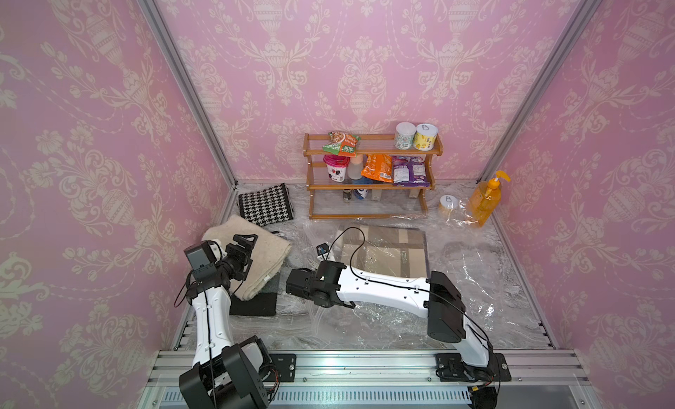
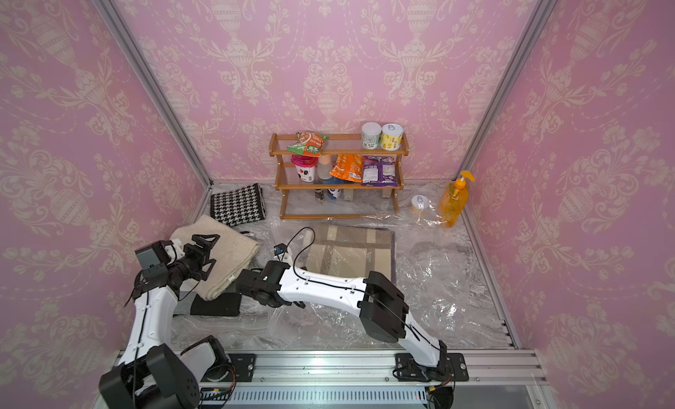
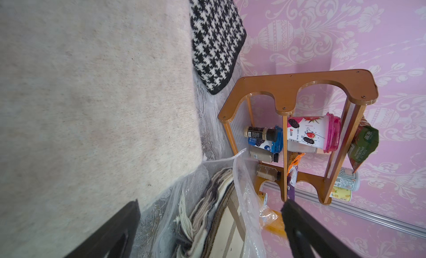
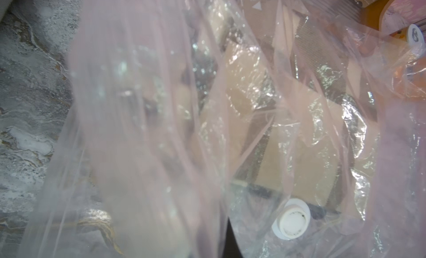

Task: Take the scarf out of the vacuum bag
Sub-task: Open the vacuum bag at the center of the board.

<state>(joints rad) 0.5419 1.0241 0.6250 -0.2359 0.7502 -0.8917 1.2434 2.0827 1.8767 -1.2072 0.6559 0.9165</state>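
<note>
The vacuum bag [image 1: 475, 279] lies spread over the table in front of the wooden rack [image 1: 369, 184], with the plaid scarf [image 1: 387, 250] flat inside it. The right gripper [image 1: 292, 283] is closed, apparently pinching bag film, which tents across the right wrist view. If lifted, thin film may slip, tear, or drag the scarf along. The left gripper [image 1: 244, 242], wide apart and empty, hangs over the beige cloth [image 1: 272, 259] and may snag it.

Left end effector [image 1: 244, 240] hangs wide apart; right end effector [image 1: 292, 284] is clamped closed, arm stretched low.
</note>
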